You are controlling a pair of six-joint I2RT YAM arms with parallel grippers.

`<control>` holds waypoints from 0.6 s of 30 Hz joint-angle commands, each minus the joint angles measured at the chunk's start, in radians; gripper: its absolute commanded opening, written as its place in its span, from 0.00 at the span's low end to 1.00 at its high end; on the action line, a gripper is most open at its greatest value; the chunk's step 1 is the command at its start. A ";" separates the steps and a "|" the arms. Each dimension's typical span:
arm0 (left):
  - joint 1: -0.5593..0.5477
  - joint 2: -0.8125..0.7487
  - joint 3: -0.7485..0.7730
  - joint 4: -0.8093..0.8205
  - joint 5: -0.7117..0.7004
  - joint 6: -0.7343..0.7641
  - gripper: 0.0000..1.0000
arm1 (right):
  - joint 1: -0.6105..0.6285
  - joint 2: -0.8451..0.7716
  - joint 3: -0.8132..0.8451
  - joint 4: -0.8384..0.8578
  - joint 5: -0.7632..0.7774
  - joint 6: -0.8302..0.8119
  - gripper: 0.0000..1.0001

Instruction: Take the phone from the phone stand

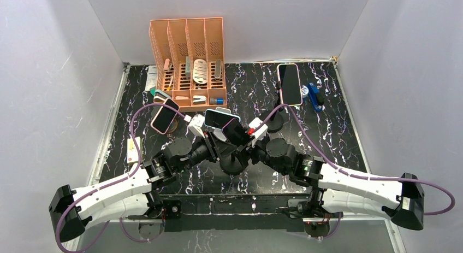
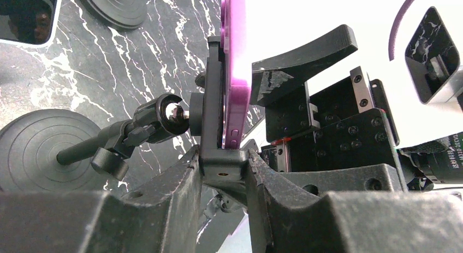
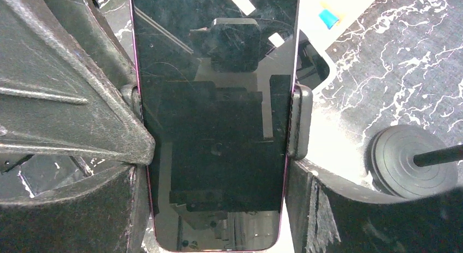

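The task's thing, a dark-screened smartphone in a magenta case [image 3: 215, 127], sits in the black plastic phone stand [image 2: 213, 111] at the middle of the black, white-veined marble-pattern table [image 1: 327, 138], between the two arms. It stands edge-on in the left wrist view. Its back lies against the stand's cradle and its long edges are held between the cradle's two side clips. The cradle's ball joint leads down a thin black rod to a round ribbed base disc [image 2: 33, 149] on the table.

The left end effector [image 2: 221, 165] is closed on one of the cradle's side clips, one finger pressed to each side of it. The right end effector [image 3: 218, 154] is closing on the phone, its fingers [image 3: 82, 133] at the two long edges just below the stand's side clips [image 3: 300, 122].

The screen is off and shows no logo or text, only reflections of the wrist camera mount. White lettering on a black motor housing [image 2: 450, 154] at the right edge of the left wrist view is too small to read.

At the back of the table stands an orange perforated plastic four-slot desk organiser [image 1: 188, 56]. A pale-cased phone [image 1: 289, 83] is propped at the back right, and another dark-screened phone [image 1: 164, 116] stands to the left of the arms.
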 commanded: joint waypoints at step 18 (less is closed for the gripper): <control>0.000 -0.076 0.006 -0.039 -0.027 0.036 0.55 | 0.002 0.010 0.030 0.007 -0.016 0.006 0.58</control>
